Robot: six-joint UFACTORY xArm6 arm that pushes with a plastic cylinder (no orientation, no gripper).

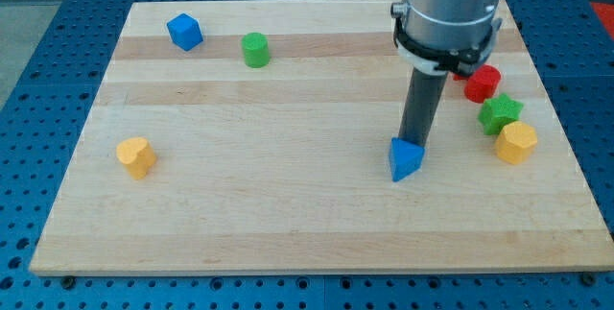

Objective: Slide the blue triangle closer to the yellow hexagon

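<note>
The blue triangle (405, 159) lies on the wooden board (288, 224), right of the middle. My tip (415, 143) is at the triangle's upper edge, touching or almost touching it. The yellow hexagon (516, 142) sits near the board's right edge, well to the right of the triangle. The arm's grey body comes down from the view's top.
A green star-shaped block (500, 113) and a red block (483, 83) stand just above the yellow hexagon. A blue cube (184, 32) and a green cylinder (255, 49) are at the upper left. A second yellow block (136, 156) is at the left.
</note>
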